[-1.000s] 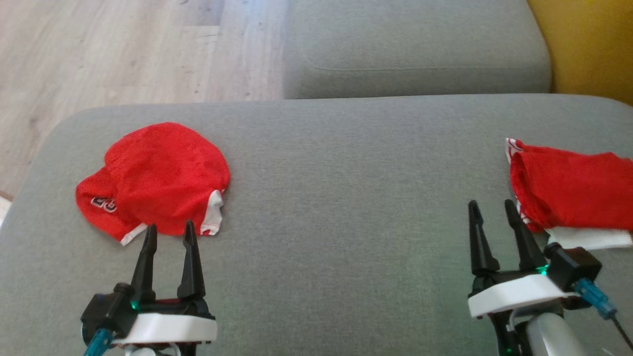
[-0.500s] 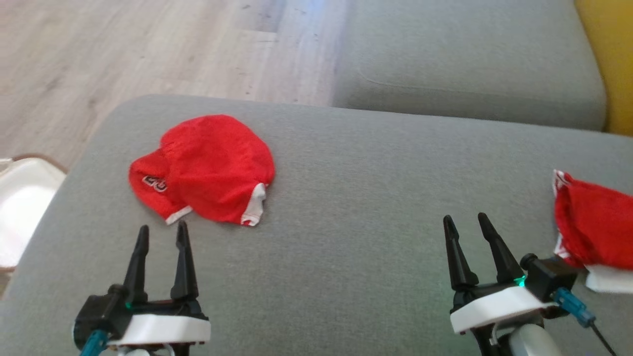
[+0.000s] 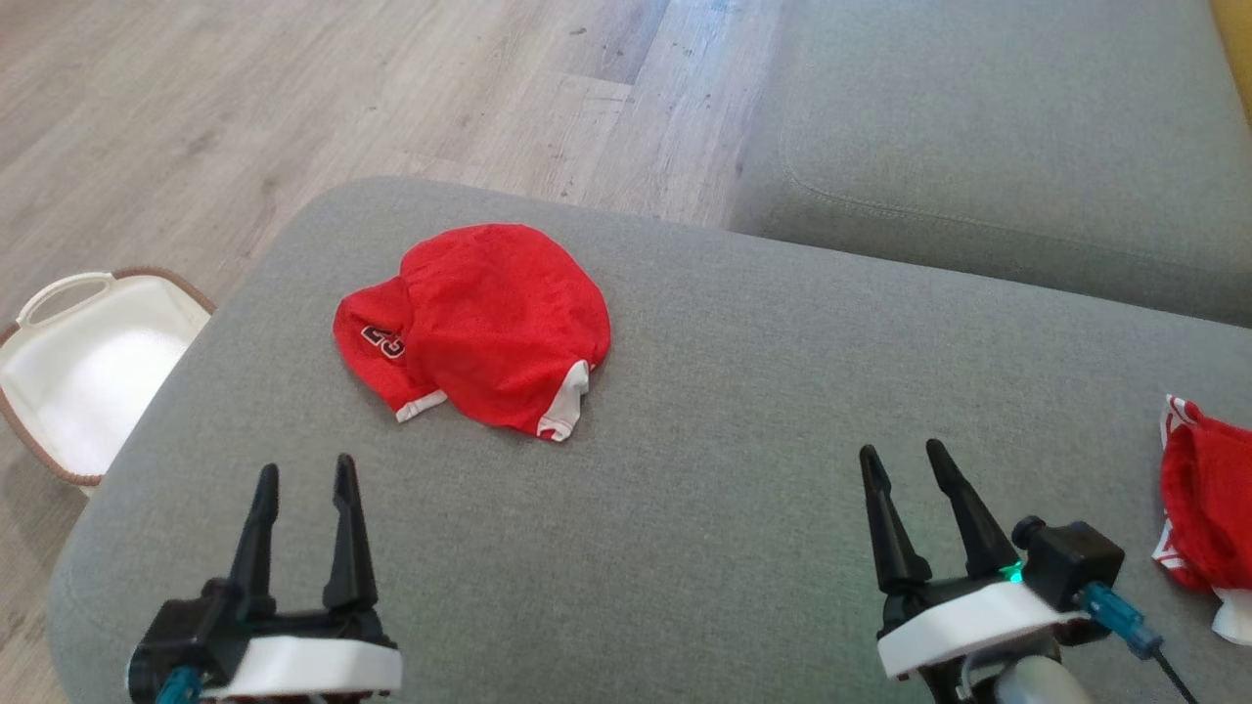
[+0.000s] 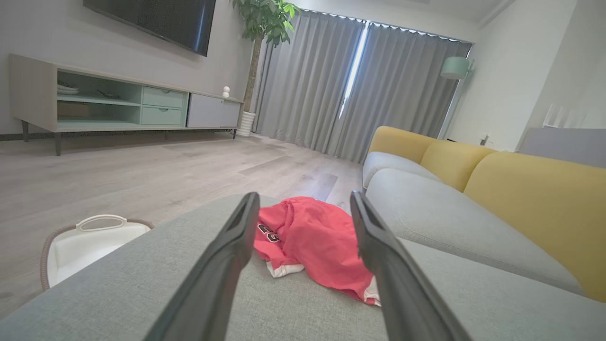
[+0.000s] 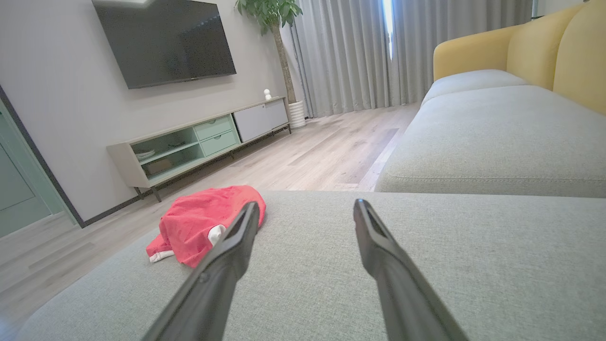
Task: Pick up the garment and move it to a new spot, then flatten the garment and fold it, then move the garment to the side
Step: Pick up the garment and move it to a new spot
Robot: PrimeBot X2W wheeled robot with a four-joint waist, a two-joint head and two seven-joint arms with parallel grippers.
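The garment lies crumpled on the grey cushion, in its far left part, near the edge. It is red with white hems, and a dark number print shows on its left side.

From the left gripper the garment is at about 1 o'clock, apart from the fingertips. From the right gripper it is at about 10 o'clock, well apart. Both grippers are over the near part of the cushion with fingers pointing to 12 o'clock. Each has its jaws spread wide, with nothing between them.

In the left wrist view the garment shows between the 2 fingers of the left gripper, further ahead on the cushion and not touched. In the right wrist view the garment is at 10 o'clock of the right gripper, and one finger covers a small part of it.

A second garment, also red, lies at 3 o'clock of the right gripper, cut by the edge of the head view. A white basket stands on the floor, at 10 o'clock of the left gripper, just beside the cushion.
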